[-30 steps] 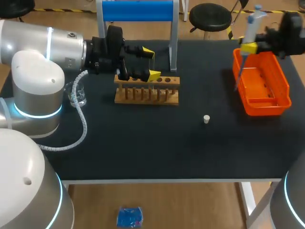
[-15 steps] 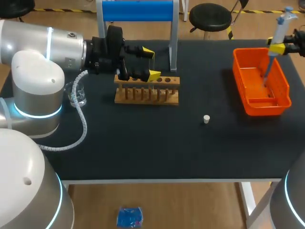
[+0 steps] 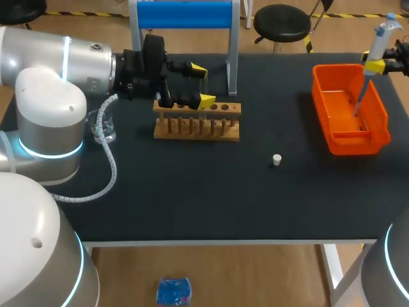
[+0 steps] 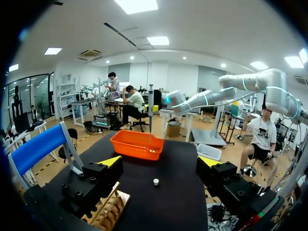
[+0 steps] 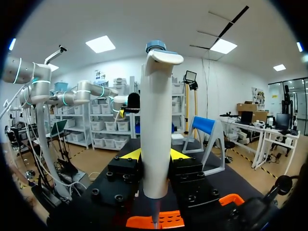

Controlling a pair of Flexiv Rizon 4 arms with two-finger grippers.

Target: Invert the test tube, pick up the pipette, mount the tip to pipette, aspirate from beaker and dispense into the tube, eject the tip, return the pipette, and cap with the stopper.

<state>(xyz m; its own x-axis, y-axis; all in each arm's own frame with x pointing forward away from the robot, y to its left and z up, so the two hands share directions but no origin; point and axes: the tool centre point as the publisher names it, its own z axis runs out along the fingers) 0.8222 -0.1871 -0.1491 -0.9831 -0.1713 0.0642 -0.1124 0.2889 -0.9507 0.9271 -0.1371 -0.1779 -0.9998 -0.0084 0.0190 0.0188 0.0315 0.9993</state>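
A: Start at the left. What's there?
B: The beaker (image 3: 103, 128) stands near the table's (image 3: 192, 192) left edge, beside the left arm. The left pincer (image 3: 202, 86) hangs well above the rack (image 3: 197, 121), fingers wide, nothing between them.
A: And the tube?
B: I can't make one out in the rack; too small to tell.
A: The middle?
B: Only the stopper (image 3: 277, 159), lying alone, well apart from the rack and the tray.
A: Then the right.
B: The tray (image 3: 319, 96) sits by the right edge. The right pincer (image 5: 155, 156) is clamped on the pipette (image 3: 377, 38), a finger on each side of its body, holding it upright. Its lower end is inside the tray.
A: So which step?
B: I'd judge the pick-up is complete. Mounting the tip is under way.
A: What does that ask for?
B: Keeping the pipette's end in the tray, over the tips, which I don't see, and pressing straight down so one seats square. Whether one is on already I cannot tell.
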